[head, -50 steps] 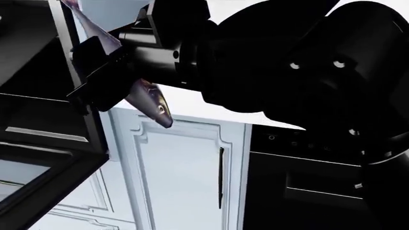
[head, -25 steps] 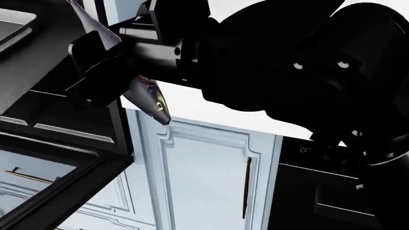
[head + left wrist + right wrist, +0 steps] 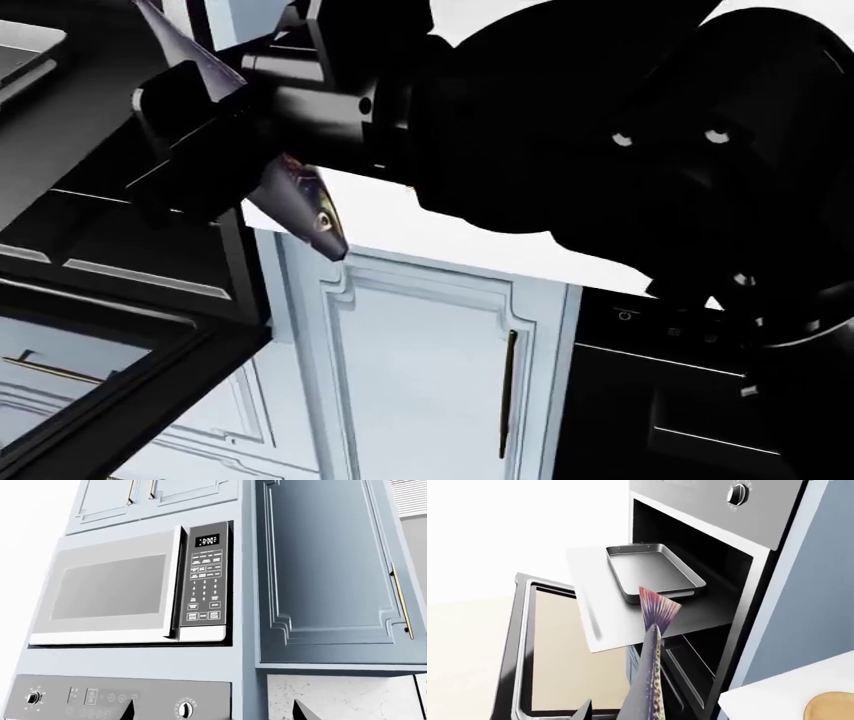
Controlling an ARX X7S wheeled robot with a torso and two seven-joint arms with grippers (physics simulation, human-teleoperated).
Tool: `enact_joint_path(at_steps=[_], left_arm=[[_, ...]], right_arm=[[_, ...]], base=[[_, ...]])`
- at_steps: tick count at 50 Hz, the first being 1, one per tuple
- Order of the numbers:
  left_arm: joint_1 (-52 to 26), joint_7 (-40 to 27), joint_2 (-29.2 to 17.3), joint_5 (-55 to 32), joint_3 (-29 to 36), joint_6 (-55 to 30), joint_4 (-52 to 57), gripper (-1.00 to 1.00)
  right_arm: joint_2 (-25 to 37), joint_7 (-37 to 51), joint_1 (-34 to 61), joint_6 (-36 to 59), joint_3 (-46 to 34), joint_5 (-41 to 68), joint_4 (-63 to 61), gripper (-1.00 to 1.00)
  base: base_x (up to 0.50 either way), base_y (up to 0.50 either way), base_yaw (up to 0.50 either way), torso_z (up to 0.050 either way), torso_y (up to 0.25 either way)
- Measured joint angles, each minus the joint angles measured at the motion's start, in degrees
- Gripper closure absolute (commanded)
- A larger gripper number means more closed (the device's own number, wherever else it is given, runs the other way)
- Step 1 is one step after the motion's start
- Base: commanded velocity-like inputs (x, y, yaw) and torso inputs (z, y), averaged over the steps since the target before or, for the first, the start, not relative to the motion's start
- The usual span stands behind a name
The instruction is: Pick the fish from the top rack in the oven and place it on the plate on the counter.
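Fish (image 3: 304,205) in clenched right gripper (image 3: 220,150); baking tray (image 3: 654,572) bare on top rack (image 3: 597,605).

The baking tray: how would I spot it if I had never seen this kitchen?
Find the oven, its door dropped open. A flat grey rack sticks out of it, and the tray sits on that rack. Unlike the rack, it is darker, rimmed and round-cornered; the fish hangs in front.

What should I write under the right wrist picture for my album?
Gripped fish hangs before the open oven, near the plate.
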Motion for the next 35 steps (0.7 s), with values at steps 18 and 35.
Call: enact_joint_path(at_steps=[18,35], left_arm=[[-0.6,-0.1,-0.1,-0.3,0.6,0.1,-0.1,-1.00],[-0.3,0.0,-0.5,0.1,0.8,0.7,-0.1,-1.00]], right_arm=[[0.0,0.1,0.1,0.1,-0.1,0.1,0.4,1.00],[0.1,-0.2,-0.1,-0.2,-0.3,-0.4,0.0,1.00]], base=[[0.34,-0.43,0.00,0.000,0.000],[0.41,-0.39,0.00,0.000,0.000]])
